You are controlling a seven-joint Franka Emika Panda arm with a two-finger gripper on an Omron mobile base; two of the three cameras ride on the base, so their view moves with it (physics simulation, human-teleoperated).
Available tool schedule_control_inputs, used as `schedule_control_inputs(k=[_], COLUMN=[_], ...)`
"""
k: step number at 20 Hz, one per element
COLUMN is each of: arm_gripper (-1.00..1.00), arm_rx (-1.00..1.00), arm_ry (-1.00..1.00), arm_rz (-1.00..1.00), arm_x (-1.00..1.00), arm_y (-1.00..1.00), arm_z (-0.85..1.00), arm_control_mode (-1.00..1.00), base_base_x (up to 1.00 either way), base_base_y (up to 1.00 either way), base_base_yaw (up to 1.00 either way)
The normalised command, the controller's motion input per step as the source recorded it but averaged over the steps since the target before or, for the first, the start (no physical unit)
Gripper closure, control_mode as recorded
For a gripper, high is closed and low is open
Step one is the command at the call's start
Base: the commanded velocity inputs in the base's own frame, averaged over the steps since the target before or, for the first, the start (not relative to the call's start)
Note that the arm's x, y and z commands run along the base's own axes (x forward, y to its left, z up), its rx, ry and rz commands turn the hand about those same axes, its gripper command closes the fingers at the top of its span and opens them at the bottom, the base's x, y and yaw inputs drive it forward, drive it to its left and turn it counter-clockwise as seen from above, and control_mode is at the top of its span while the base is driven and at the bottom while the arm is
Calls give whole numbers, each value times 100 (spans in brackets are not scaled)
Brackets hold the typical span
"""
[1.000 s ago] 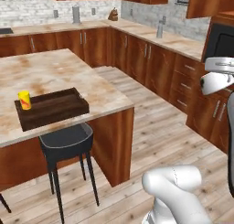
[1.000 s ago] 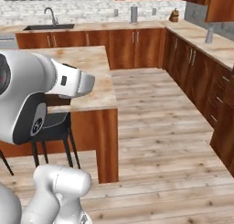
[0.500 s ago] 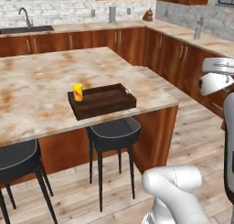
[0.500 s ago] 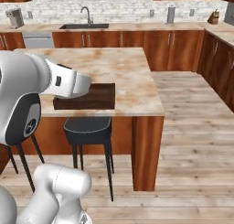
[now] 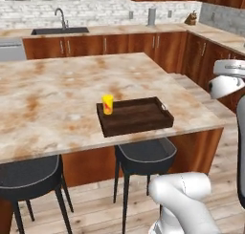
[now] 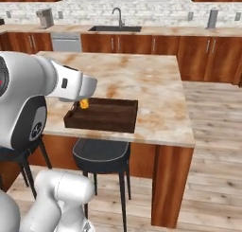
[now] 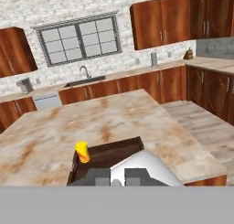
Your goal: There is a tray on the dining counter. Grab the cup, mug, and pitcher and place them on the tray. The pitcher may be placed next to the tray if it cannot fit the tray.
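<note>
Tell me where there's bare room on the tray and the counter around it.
The tray is bare from its right handle back to the yellow cup, which sits in its left end; that corner is the only crowded spot. The counter is bare marble left of and behind the tray, towards the sink.

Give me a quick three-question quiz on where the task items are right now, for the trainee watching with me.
1. True or false: the tray lies on the dining counter, near the edge where the stools stand.
2. Where does the cup stand? A: upright at a corner of the tray. B: beside the sink. C: on a stool.
3. Fill in: in the left base view, the pitcher stands to the ___ of the sink.

Key: 1 true; 2 A; 3 right.
</note>
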Motion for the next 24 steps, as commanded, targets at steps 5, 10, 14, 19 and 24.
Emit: schedule_control_inputs(k=[5, 10, 14, 19, 24], arm_gripper=[100, 100, 100, 100, 100], arm_rx=[0, 0, 0, 0, 0], arm_ry=[0, 0, 0, 0, 0], arm_rz=[0, 0, 0, 0, 0], arm_x=[0, 0, 0, 0, 0], arm_y=[0, 0, 0, 0, 0], arm_z=[0, 0, 0, 0, 0], arm_control_mode=[100, 100, 100, 100, 100], base_base_x=[55, 58, 35, 22, 32], base_base_y=[-2, 0, 0, 0, 0], base_base_yaw=[8, 2, 1, 0, 0])
